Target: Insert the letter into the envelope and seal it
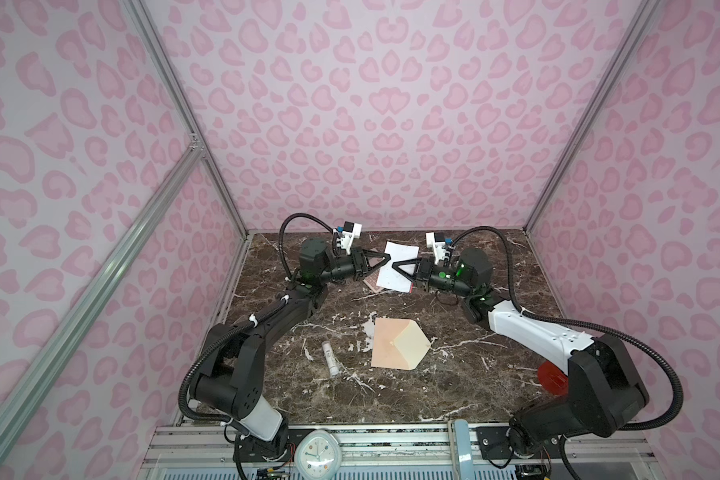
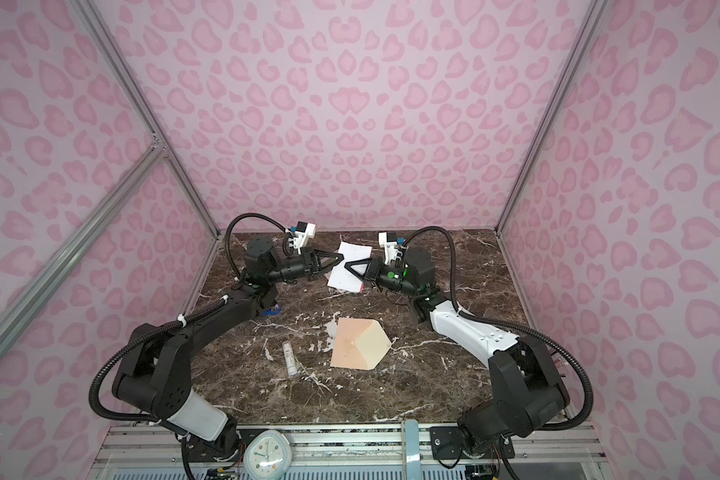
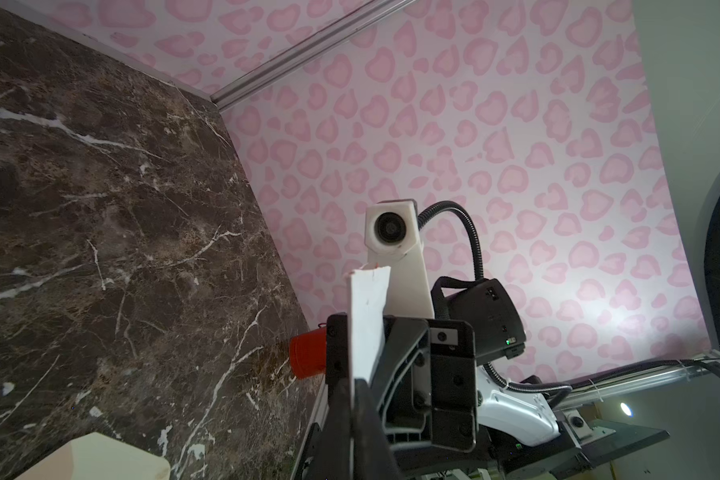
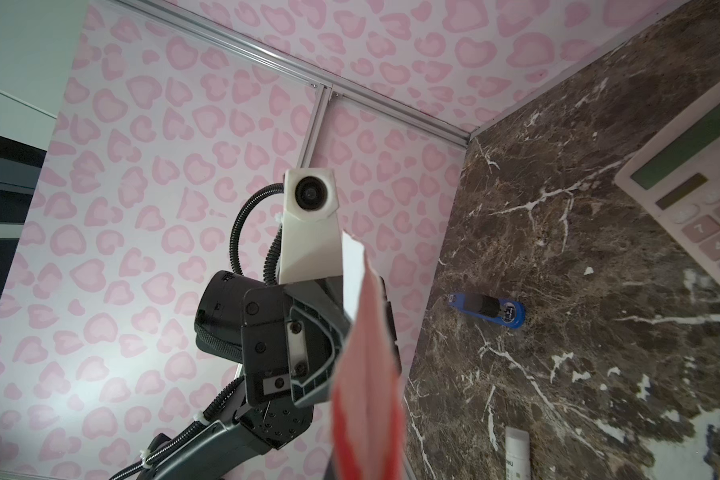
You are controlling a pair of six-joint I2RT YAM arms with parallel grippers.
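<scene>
letter (image 1: 402, 252) | left tool (image 1: 387, 258), right tool (image 1: 394, 265) pinch it | marble table (image 1: 454, 374) | pink spotted walls (image 1: 371, 124)

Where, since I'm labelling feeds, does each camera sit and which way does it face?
Both top views: high at the front, looking down at the table; both arms show, left end effector and right end effector shut on the letter.
Left wrist: on the left arm, facing the right arm's camera past its own fingers.
Right wrist: on the right arm, facing the left arm's camera past the letter; own body not clearly seen.
Shared: both wrist views show the letter edge-on.
</scene>
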